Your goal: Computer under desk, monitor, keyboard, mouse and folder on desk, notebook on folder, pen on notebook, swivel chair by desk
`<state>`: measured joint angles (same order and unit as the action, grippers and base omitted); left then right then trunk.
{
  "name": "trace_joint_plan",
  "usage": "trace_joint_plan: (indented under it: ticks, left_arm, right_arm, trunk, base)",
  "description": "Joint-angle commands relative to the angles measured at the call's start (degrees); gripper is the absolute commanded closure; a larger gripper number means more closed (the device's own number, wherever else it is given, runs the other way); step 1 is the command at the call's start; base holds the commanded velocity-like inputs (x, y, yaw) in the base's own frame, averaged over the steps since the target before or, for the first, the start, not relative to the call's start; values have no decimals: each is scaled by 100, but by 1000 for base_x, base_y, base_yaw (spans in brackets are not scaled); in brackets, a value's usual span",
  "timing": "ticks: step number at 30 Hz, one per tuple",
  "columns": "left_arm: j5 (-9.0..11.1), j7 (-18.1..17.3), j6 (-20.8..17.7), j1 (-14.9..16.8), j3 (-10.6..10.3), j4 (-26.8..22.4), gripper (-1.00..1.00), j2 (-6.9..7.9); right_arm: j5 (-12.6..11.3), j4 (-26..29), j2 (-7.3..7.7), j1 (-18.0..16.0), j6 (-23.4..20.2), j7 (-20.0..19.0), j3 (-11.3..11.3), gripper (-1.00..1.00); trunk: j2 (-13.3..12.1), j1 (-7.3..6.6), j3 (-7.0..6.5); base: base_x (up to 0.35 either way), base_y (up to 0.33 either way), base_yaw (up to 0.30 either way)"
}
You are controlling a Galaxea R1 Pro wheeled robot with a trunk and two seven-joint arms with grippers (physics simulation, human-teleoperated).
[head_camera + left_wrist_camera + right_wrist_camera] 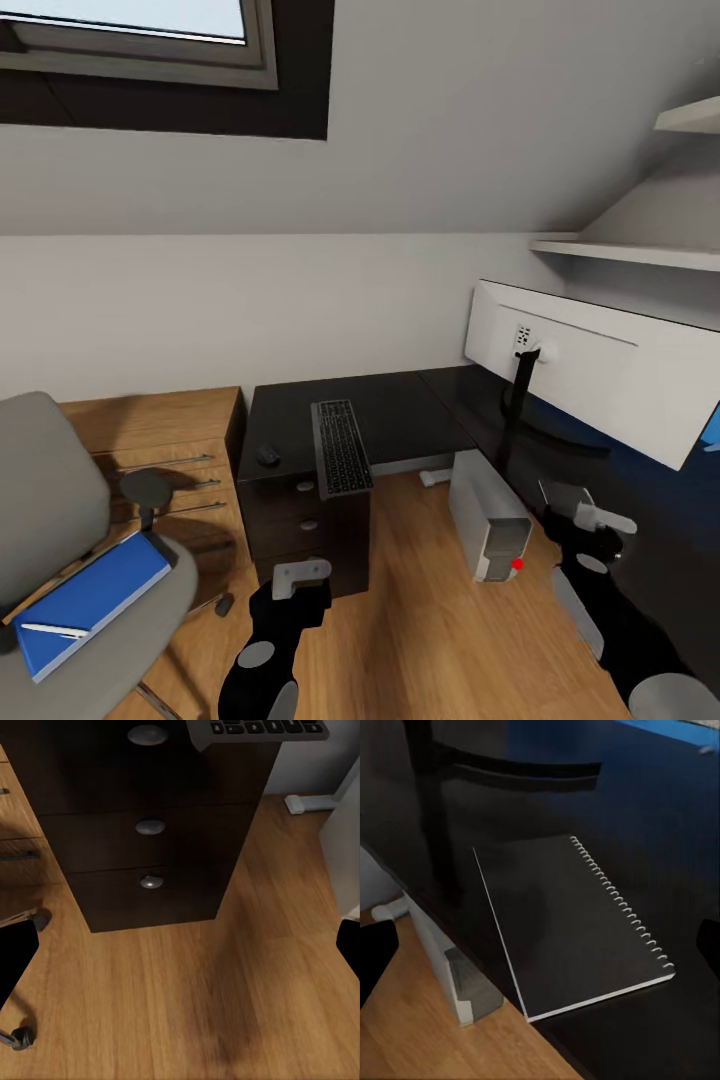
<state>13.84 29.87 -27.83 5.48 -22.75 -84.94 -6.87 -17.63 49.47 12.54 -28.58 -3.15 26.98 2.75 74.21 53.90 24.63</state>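
**Entry: notebook pickup, approach stage**

Right gripper (590,520): mine, jaws spread, empty, hovering over the notebook (574,926), which lies flat at the desk (400,410) edge. Left gripper (300,580): jaws apart, idle. Folder (90,600), pen (55,630) on it: on swivel chair (40,500). Next, likely: descend, pinch notebook's overhanging edge.

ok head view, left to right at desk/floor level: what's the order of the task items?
swivel chair → folder lying on its seat → mouse → keyboard → computer → monitor
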Motion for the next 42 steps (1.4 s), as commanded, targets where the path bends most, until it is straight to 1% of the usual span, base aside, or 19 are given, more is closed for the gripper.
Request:
trace_joint_plan:
  ticks: [1,2,3,4,8,13,14,17,18,19,20,21,25,30,31,35,38,40,42]
  left_arm:
    - [58,54,-12,5,-10,-5,-100,1]
    - [58,54,-12,5,-10,-3,-100,1]
    - [59,54,-12,5,-10,0,-100,1]
    - [59,54,-12,5,-10,2,-100,1]
    - [60,54,-12,5,-12,8,-100,1]
    - [58,54,-12,5,-10,31,-100,1]
    - [58,54,-10,5,-12,37,-100,1]
    - [58,54,-8,5,-15,42,-100,1]
    - [58,54,-9,5,-16,43,-100,1]
    - [58,53,-10,5,-17,60,-100,1]
    - [58,53,-11,5,-24,107,-100,-4]
    - [58,53,-12,5,-42,120,-100,-5]
    - [58,54,-12,5,-71,139,-100,-7]
    - [54,61,-12,5,-155,175,-100,-9]
    - [52,68,-12,5,-269,189,-100,-6]
    - [50,77,-12,5,-413,204,-100,-2]
    - [49,81,-6,5,-485,211,-100,0]
    - [49,81,-6,5,-505,213,-100,1]
    - [49,81,-5,5,-510,214,-100,1]
  right_arm:
    - [-14,-121,54,-60,52,30,25,-100]
    - [-7,-239,96,-114,125,17,21,-100]
    - [4,-545,209,-251,304,-8,14,-100]
    - [3,-703,269,-315,389,-21,11,-100]
    - [-2,-946,351,-418,503,-80,8,-100]
    - [-5,-1032,373,-459,532,-128,7,-100]
    - [-11,-1252,385,-566,541,-186,-11,-100]
    - [-12,-1368,387,-638,542,-262,-71,-100]
    - [-12,-1403,388,-658,542,-301,-103,-100]
    - [-12,-1463,388,-686,541,-391,-180,-100]
    - [-7,-1532,389,-721,529,-599,-360,-100]
    - [-6,-1550,389,-730,523,-671,-415,-100]
    - [-5,-1571,389,-740,513,-757,-483,-100]
    - [-12,-1595,389,-745,507,-795,-516,-100]
    - [-12,-1603,389,-747,503,-797,-519,-100]
    - [-12,-1637,403,-753,501,-798,-548,-100]
    - [-16,-1812,459,-826,500,-801,-613,-100]
    - [-18,-2045,486,-959,502,-805,-641,-100]
    - [-19,-2160,495,-1027,508,-806,-648,-100]
  trunk:
    - [4,0,7]
    - [4,0,7]
    - [4,0,7]
    - [4,0,7]
    - [4,0,7]
    - [4,0,7]
    - [4,0,7]
    - [4,0,7]
    - [4,0,7]
    - [4,0,7]
    - [4,0,7]
    - [4,0,7]
    - [4,0,7]
    - [4,0,7]
    - [4,0,7]
    - [4,0,7]
    - [4,0,7]
    - [4,0,7]
    - [4,0,7]
  base:
    - [0,0,0]
    - [0,0,0]
    - [0,0,0]
    - [0,0,0]
    - [0,0,0]
    - [0,0,0]
    - [170,-116,0]
    - [195,-132,0]
    - [169,-116,0]
    - [108,-74,0]
    - [44,-30,0]
    - [28,-19,0]
    - [83,-11,0]
    - [150,-1,0]
    - [45,0,0]
    - [50,-1,0]
    - [201,-36,0]
    - [208,-35,0]
    - [124,-20,0]
